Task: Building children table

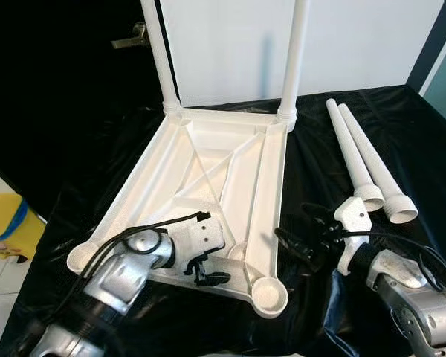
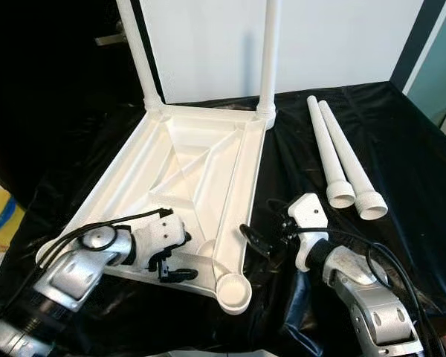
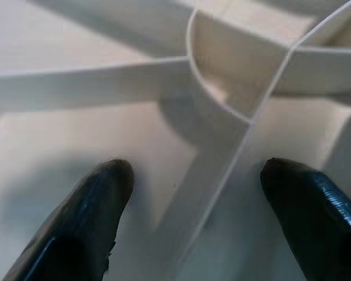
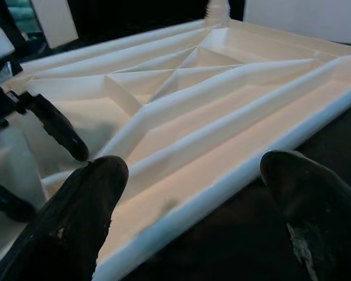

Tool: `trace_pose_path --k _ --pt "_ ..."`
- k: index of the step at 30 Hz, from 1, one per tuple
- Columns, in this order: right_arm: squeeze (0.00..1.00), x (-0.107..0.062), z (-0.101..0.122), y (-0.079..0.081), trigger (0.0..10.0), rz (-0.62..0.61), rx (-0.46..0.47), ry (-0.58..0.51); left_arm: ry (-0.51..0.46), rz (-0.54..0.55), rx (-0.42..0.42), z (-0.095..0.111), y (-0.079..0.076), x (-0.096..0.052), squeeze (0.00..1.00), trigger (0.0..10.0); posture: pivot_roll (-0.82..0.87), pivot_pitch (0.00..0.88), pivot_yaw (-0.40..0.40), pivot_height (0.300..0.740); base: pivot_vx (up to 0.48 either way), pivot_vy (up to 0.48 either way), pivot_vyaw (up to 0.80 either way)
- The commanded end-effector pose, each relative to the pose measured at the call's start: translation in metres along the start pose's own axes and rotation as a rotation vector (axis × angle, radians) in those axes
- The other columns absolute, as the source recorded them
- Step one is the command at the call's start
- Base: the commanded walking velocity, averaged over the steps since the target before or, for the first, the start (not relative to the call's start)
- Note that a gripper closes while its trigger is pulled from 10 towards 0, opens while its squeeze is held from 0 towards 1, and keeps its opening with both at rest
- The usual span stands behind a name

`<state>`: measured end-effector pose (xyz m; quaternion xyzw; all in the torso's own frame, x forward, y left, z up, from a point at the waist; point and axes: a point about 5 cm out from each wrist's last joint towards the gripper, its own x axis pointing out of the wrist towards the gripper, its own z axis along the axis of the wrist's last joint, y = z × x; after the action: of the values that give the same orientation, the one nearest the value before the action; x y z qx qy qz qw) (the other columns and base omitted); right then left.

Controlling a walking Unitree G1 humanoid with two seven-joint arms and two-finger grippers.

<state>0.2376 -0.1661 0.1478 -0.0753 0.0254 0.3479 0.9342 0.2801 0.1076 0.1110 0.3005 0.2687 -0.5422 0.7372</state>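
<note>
A white plastic table top lies upside down on a black cloth. Two white legs stand in its far corners. Two loose legs lie side by side on the cloth to the right. The near corner sockets are empty. My left gripper hovers open over the near edge of the table top, its fingertips straddling a rib inside it. My right gripper is open just right of the table top's right rim, holding nothing.
The black cloth covers the whole work surface and drops off at the left. A yellow object sits on the floor at the left. A white panel stands behind the table top, with a door handle at the far left.
</note>
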Motion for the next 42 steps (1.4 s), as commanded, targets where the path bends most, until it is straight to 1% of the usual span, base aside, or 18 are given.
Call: trace_pose_path --k 1,4,5,6,14,17,23,26,27,29,31,33,35,36,38,40,41,42 --pt "0.00 0.000 0.001 0.001 10.0 0.000 0.006 -0.005 0.110 0.095 -0.071 -0.021 0.000 0.008 0.00 10.0 -0.11 0.069 0.075 0.740 0.000 0.000 0.00" --pt "0.00 0.000 0.002 0.000 10.0 -0.008 0.004 -0.006 0.111 0.100 -0.117 -0.020 0.002 0.008 0.00 10.0 -0.11 0.068 0.076 0.740 0.000 0.000 0.00" --pt "0.00 0.000 0.002 0.000 10.0 -0.010 0.004 -0.007 0.119 0.111 -0.125 -0.020 0.003 0.007 0.00 1.5 -0.11 0.067 0.079 0.740 0.000 0.000 0.00" --pt "0.00 0.000 0.002 0.001 10.0 -0.014 0.005 -0.009 0.121 0.129 -0.145 -0.020 0.005 0.007 0.00 0.0 -0.11 0.068 0.081 0.740 0.000 0.000 0.00" --pt "0.00 0.000 0.002 0.001 10.0 -0.031 0.007 -0.014 0.112 0.220 -0.202 -0.018 0.010 0.001 0.00 0.0 -0.11 0.072 0.078 0.740 0.000 0.000 0.00" --pt "0.00 0.002 0.002 0.000 10.0 -0.052 0.024 -0.023 0.093 0.211 -0.275 -0.022 -0.002 -0.001 0.00 0.0 -0.10 0.072 0.069 0.740 0.000 0.000 0.00" --pt "0.00 0.005 0.004 -0.002 10.0 -0.074 0.025 -0.037 0.082 0.211 -0.288 -0.023 -0.011 -0.003 0.00 0.0 -0.10 0.072 0.063 0.740 0.000 0.000 0.00" --pt "0.00 0.007 0.006 -0.006 10.0 -0.107 0.034 -0.055 0.073 0.242 -0.322 -0.024 -0.016 -0.006 0.00 0.0 -0.09 0.070 0.055 0.740 0.000 0.000 0.00" --pt "0.00 0.009 0.007 -0.009 10.0 -0.137 0.035 -0.068 0.060 0.290 -0.348 -0.023 -0.013 -0.008 0.00 0.0 -0.08 0.065 0.048 0.740 0.000 0.000 0.00" --pt "0.00 0.010 0.008 -0.012 10.0 -0.160 0.035 -0.077 0.054 0.324 -0.368 -0.023 -0.011 -0.010 0.00 0.0 -0.08 0.063 0.044 0.740 0.000 0.000 0.00" --pt "0.00 0.017 0.010 -0.021 10.0 -0.259 0.058 -0.108 0.030 0.426 -0.403 -0.021 -0.003 -0.015 0.00 0.0 -0.07 0.053 0.034 0.740 0.000 0.000 0.00" --pt "0.00 0.017 0.010 -0.021 10.0 -0.259 0.058 -0.108 0.030 0.426 -0.403 -0.021 -0.003 -0.015 0.00 0.0 -0.07 0.053 0.034 0.740 0.000 0.000 0.00" --pt "0.00 0.020 0.011 -0.025 10.0 -0.315 0.070 -0.125 0.003 0.478 -0.393 -0.018 0.001 -0.017 0.00 0.0 -0.07 0.050 0.029 0.740 0.000 0.000 0.00" --pt "0.00 0.020 0.011 -0.025 10.0 -0.315 0.070 -0.125 0.003 0.478 -0.393 -0.018 0.001 -0.017 0.00 0.0 -0.07 0.050 0.029 0.740 0.000 0.000 0.00" --pt "0.00 0.023 0.011 -0.030 10.0 -0.397 0.076 -0.130 -0.043 0.491 -0.381 -0.011 0.002 -0.018 0.00 0.0 -0.06 0.046 0.024 0.740 0.000 0.000 0.00" --pt "0.00 0.023 0.011 -0.030 10.0 -0.397 0.076 -0.130 -0.043 0.491 -0.381 -0.011 0.002 -0.018 0.00 0.0 -0.06 0.046 0.024 0.740 0.000 0.000 0.00" --pt "0.00 0.025 0.010 -0.034 10.0 -0.449 0.086 -0.128 -0.084 0.506 -0.335 -0.004 0.003 -0.018 0.00 6.6 -0.06 0.037 0.018 0.740 0.000 0.000 0.00" --pt "0.00 0.027 0.008 -0.037 10.0 -0.502 0.084 -0.123 -0.164 0.496 -0.290 0.007 0.001 -0.017 0.00 10.0 -0.06 0.032 0.014 0.740 0.000 0.000 0.00"
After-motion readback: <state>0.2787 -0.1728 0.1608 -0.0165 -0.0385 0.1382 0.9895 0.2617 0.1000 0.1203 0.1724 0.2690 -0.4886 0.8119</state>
